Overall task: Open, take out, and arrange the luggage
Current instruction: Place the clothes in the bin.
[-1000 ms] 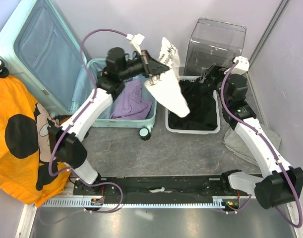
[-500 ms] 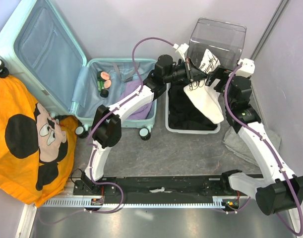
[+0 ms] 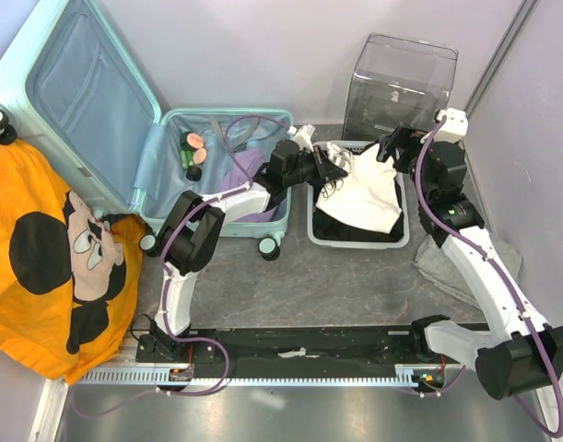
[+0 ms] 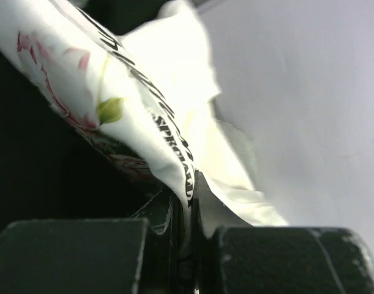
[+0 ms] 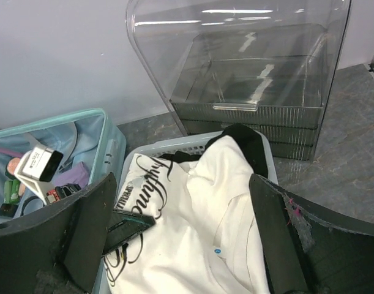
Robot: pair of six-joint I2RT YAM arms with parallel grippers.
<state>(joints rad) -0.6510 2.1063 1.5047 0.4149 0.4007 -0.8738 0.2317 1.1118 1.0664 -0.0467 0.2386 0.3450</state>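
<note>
Now the white script-printed T-shirt (image 3: 369,193) has dropped into the white plastic mesh basket (image 3: 355,244), one item unpacked; left claw (image 3: 334,172) still clenches it, right claw (image 3: 393,147) gapes above.

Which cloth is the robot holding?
The white shirt with black lettering, pinched in the jaws of the left gripper. The purple top lies in the luggage, the orange cloth beside it.

suitcase (image 3: 228,227): hard plastic shell, smooth, slight sheen
lining (image 3: 87,92): thin cloth, matt
white top (image 3: 371,189): soft cloth, matt, black print
basket (image 3: 355,242): plastic mesh
box (image 3: 405,78): clear plastic, glossy, glare streaks, ribbed front band
orange cloth (image 3: 23,184): soft printed fabric, matt
table (image 3: 336,285): grey, mottled, matt
</note>
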